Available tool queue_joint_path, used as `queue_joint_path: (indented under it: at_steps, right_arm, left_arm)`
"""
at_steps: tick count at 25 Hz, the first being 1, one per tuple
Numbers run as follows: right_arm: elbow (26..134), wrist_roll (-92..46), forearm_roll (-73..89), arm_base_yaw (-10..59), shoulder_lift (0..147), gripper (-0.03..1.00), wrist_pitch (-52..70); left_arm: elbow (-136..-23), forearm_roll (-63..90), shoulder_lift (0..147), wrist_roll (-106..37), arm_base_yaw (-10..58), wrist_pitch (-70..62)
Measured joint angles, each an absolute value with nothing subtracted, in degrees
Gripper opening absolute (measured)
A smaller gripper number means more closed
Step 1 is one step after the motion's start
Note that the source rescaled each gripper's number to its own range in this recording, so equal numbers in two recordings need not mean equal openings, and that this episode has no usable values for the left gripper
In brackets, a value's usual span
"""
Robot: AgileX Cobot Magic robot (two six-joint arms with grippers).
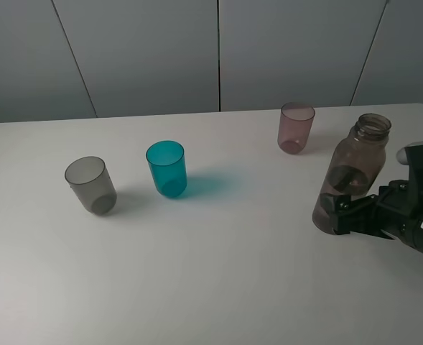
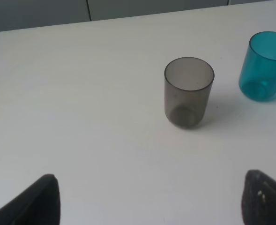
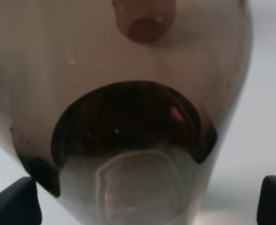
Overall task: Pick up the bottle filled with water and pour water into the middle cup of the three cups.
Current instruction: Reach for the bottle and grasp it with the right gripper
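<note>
The bottle [image 1: 356,162] stands upright near the right edge of the table [image 1: 218,287], its lower body between the wide-open fingers of the right gripper [image 1: 344,213], not yet squeezed, a low hold likely meant for a steady tilt toward the teal cup [image 1: 166,169] mid-table, while the left gripper [image 2: 149,201] hangs open and empty

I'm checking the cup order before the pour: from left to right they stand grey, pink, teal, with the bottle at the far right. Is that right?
No: the order is grey cup, teal cup, pink cup, as the exterior high view shows. The bottle is at the far right.
</note>
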State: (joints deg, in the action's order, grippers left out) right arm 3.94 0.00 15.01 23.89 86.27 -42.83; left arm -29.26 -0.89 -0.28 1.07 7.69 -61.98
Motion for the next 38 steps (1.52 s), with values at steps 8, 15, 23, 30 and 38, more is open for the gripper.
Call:
queue_joint_path:
  at_steps: [8,15,23,30,38]
  right_arm:
    - [3.9,0.5,13.3,23.9,86.3,1.00,-43.6]
    - [4.2,0.8,12.5,23.9,86.4,1.00,-43.9]
    - [4.7,1.1,12.1,23.9,91.2,1.00,-45.3]
    - [5.3,2.4,11.1,23.9,94.6,1.00,-48.6]
    - [5.6,4.2,11.1,23.9,98.4,1.00,-53.5]
  left_arm:
    - [-29.3,-0.9,-0.3,1.1,7.7,-62.0]
    - [-29.3,-0.9,-0.3,1.1,7.7,-62.0]
    - [-29.3,-0.9,-0.3,1.1,7.7,-62.0]
    - [-29.3,-0.9,-0.3,1.1,7.7,-62.0]
    - [-29.3,-0.9,-0.3,1.1,7.7,-62.0]
